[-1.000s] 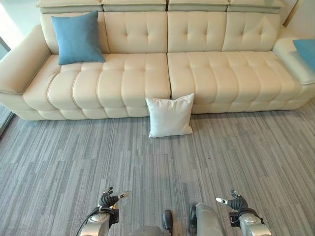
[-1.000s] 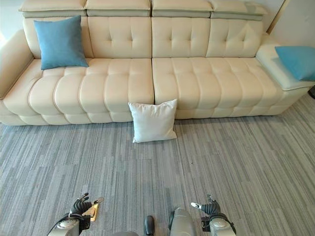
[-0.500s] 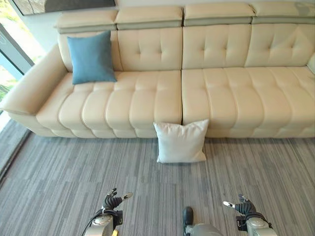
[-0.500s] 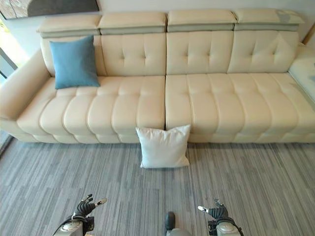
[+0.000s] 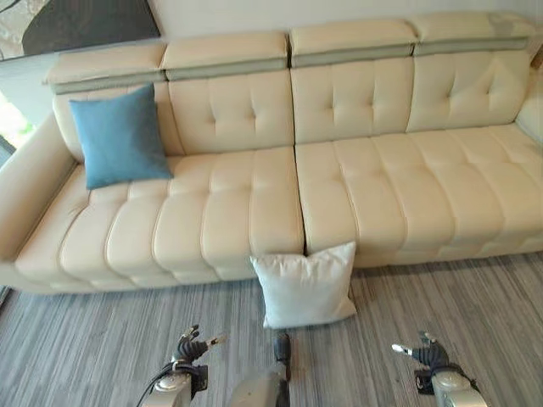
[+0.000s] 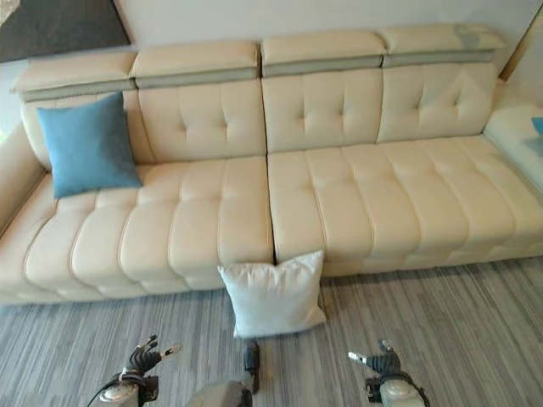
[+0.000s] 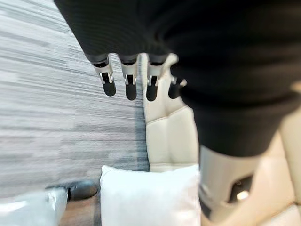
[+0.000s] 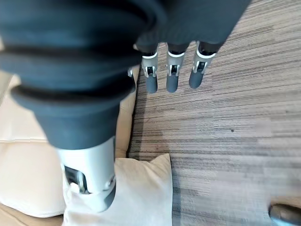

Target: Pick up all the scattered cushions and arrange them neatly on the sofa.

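You have a grey striped carpet (image 5: 102, 339) with a white cushion (image 5: 305, 287) standing on it against the cream sofa (image 5: 254, 212), where a blue cushion (image 5: 119, 136) leans, seemingly upright, near its left end.

You have no text, label, number or sign to read anywhere here.
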